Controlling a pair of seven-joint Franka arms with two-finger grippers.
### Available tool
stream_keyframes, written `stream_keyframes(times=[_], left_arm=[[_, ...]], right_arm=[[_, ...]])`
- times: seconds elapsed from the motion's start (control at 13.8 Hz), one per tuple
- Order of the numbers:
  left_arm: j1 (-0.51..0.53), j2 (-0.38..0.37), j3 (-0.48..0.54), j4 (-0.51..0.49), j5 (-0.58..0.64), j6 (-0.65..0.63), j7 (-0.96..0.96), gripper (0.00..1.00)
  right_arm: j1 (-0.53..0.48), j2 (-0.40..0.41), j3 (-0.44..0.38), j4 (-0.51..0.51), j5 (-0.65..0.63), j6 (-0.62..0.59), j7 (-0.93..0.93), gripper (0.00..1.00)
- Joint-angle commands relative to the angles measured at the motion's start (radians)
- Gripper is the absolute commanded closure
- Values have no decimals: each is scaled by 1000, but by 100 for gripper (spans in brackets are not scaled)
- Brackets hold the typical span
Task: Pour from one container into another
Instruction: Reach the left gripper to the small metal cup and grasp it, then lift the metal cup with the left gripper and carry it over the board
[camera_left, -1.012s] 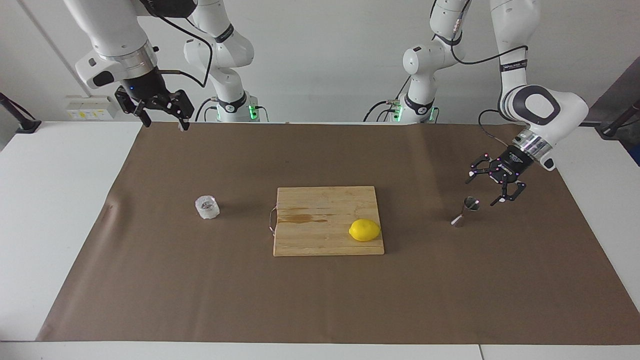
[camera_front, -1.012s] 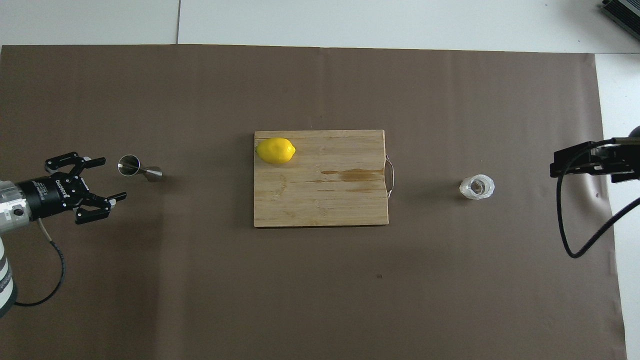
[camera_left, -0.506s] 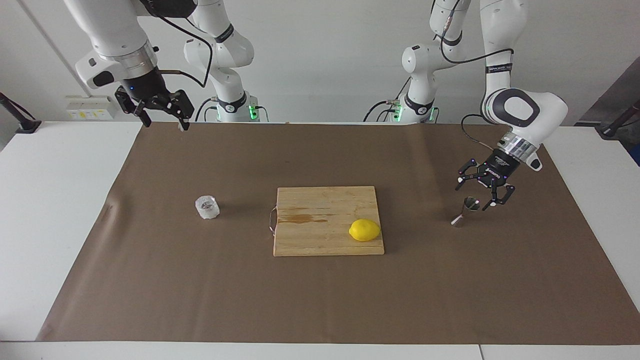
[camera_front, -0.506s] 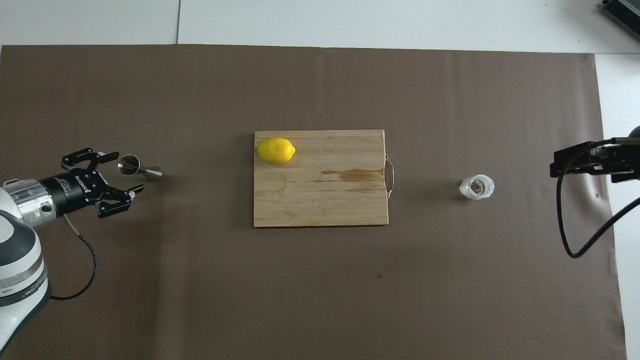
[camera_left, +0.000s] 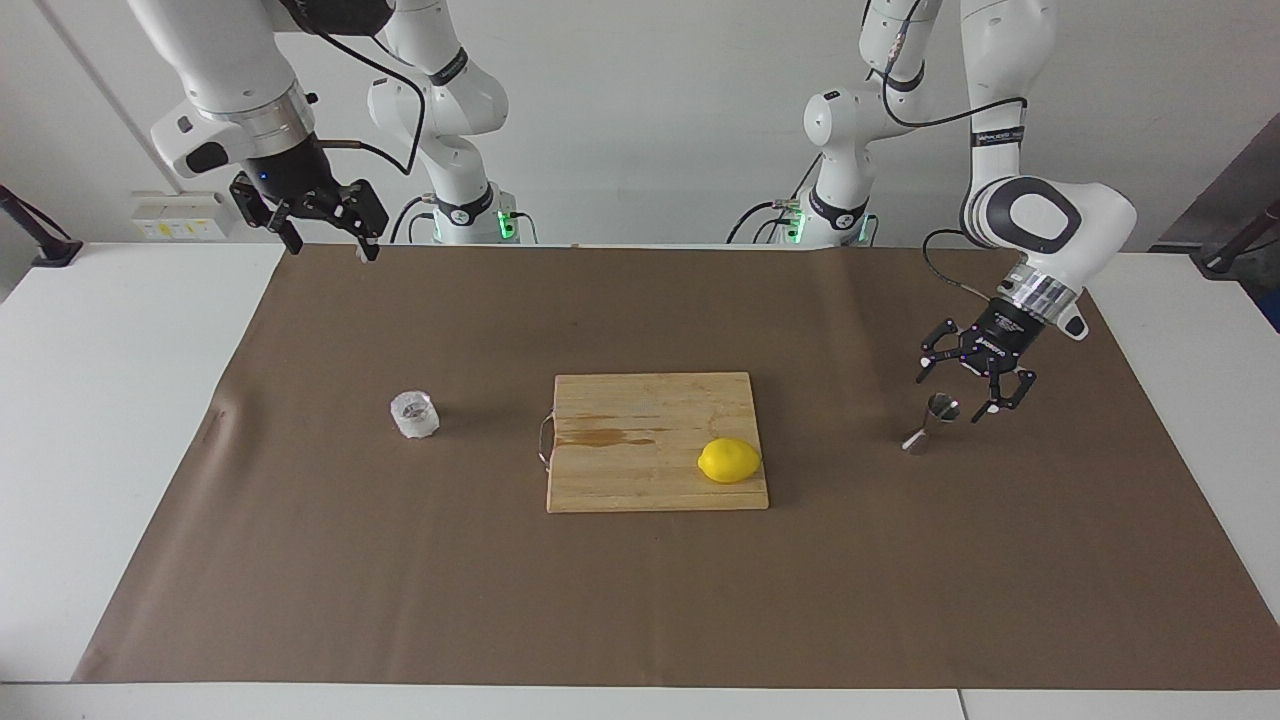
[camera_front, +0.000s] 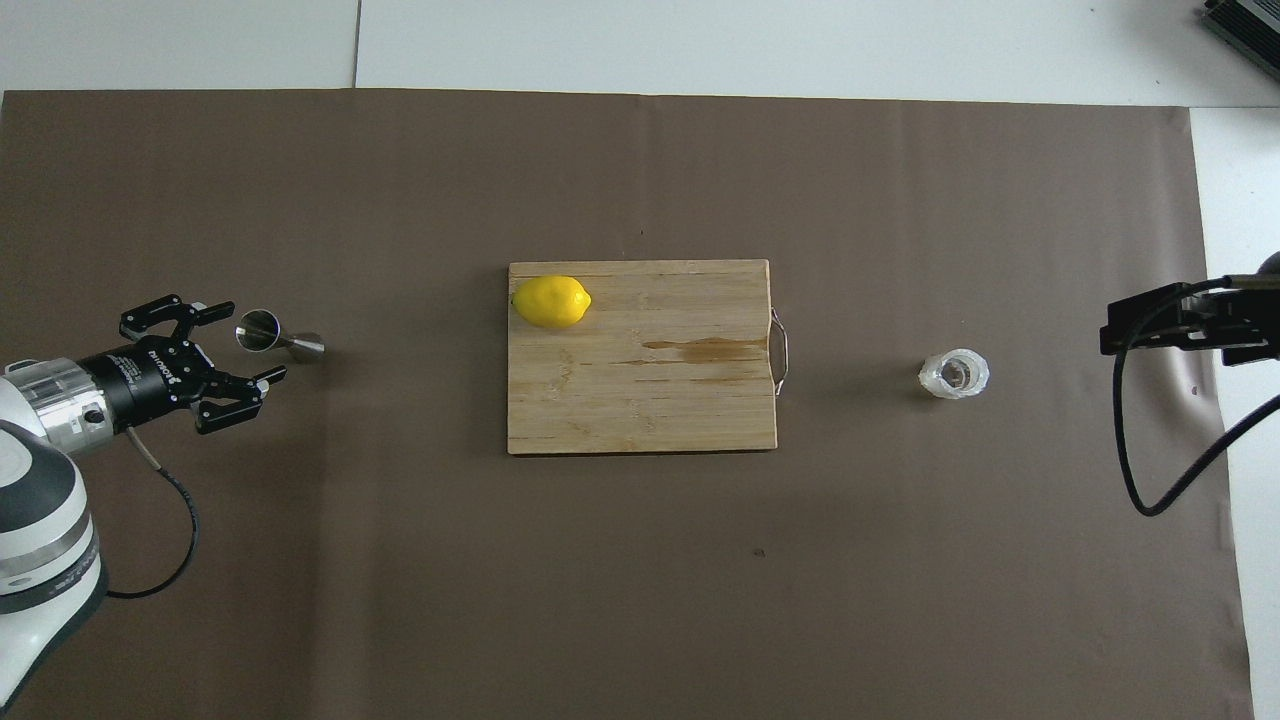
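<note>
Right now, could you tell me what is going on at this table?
The left claw, open, hangs just above the steel jigger, which stands on the brown mat toward the left arm's end; it looks set to grasp it. The right claw, also open, waits up at the mat's right-hand edge. The glass cup stands untouched toward the right arm's end. Between them lies a wooden cutting board with a lemon on it. Nothing has been poured yet.

Your left gripper (camera_left: 958, 393) hangs low at its own end of the table, wrist angled downward, fingers spread wide, while your right gripper (camera_left: 325, 235) waits raised at its end, fingers likewise parted.
</note>
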Motion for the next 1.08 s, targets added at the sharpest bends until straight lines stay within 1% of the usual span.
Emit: stream_keyframes(times=[0.0,0.43,0.51,0.58,0.72,1.01], left_arm=[[-34,-17,7,-39,-25,63,-13,0],[-36,-15,7,-40,-25,78,-24,0],[-36,-15,7,-39,-26,80,-32,2],[-37,-13,7,-39,-26,84,-35,9],[-69,-12,7,-39,-28,121,-36,10],[-69,-7,7,-39,-30,123,-38,13]], right_arm=[[-11,-8,6,-1,7,-12,-22,0],[-11,-8,6,-1,7,-12,-22,0],[-11,-8,6,0,7,-12,-22,0],[-11,-8,6,0,7,-12,-22,0],[-11,-8,6,-1,7,-12,-22,0],[-11,-8,6,0,7,-12,-22,0]])
